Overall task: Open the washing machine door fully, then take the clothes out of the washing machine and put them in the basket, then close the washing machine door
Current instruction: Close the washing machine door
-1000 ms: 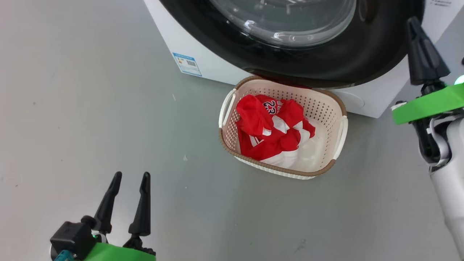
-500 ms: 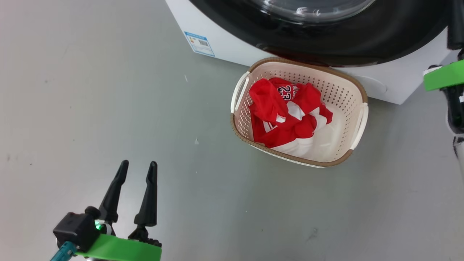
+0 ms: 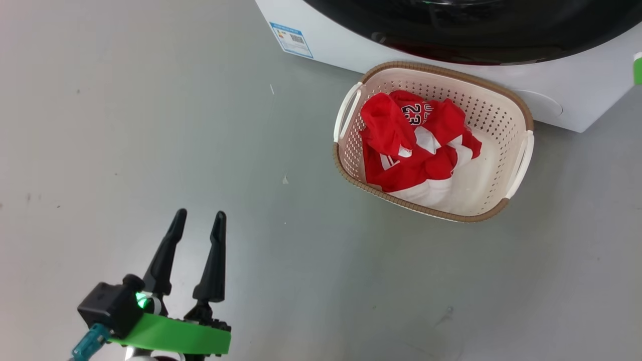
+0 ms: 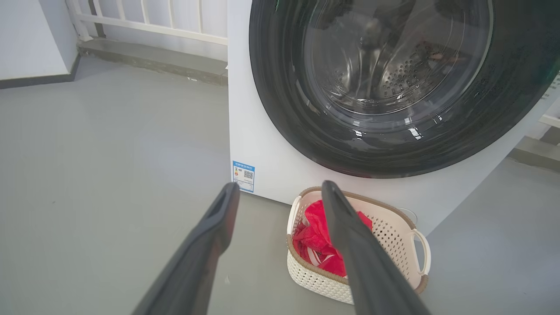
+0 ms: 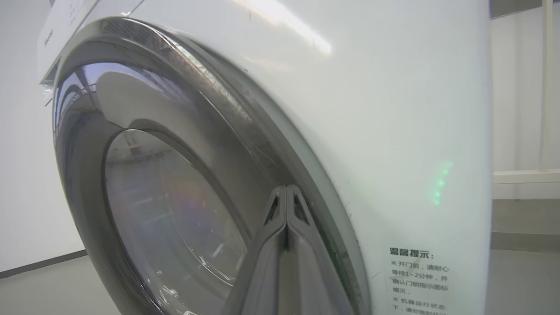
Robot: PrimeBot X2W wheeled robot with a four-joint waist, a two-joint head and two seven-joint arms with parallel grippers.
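The white washing machine [image 3: 341,50] [image 4: 262,131] [image 5: 372,109] stands at the top of the head view. Its glossy black washing machine door [image 3: 476,35] [image 4: 393,87] [image 5: 175,197] lies against the front, and the steel drum shows through the glass. The cream basket [image 3: 501,110] [image 4: 389,236] sits on the floor right below the door. The red and white clothes [image 3: 416,145] [image 4: 313,243] lie inside it, with the number 23 on top. My left gripper [image 3: 199,215] [image 4: 280,188] is open and empty, well above the floor to the basket's left. My right gripper [image 5: 286,190] is shut, with its tips at the door's outer rim.
Grey floor [image 3: 150,125] spreads left and in front of the basket. A blue label [image 3: 292,39] [image 4: 243,176] marks the washer's lower corner. A white railing [image 4: 153,17] on a ledge runs behind the machine. A text sticker [image 5: 418,275] is on the washer's front.
The head camera has shifted: washer and basket now sit higher and further right. The right gripper's fingers have slid off that view's right edge. The left gripper stays open.
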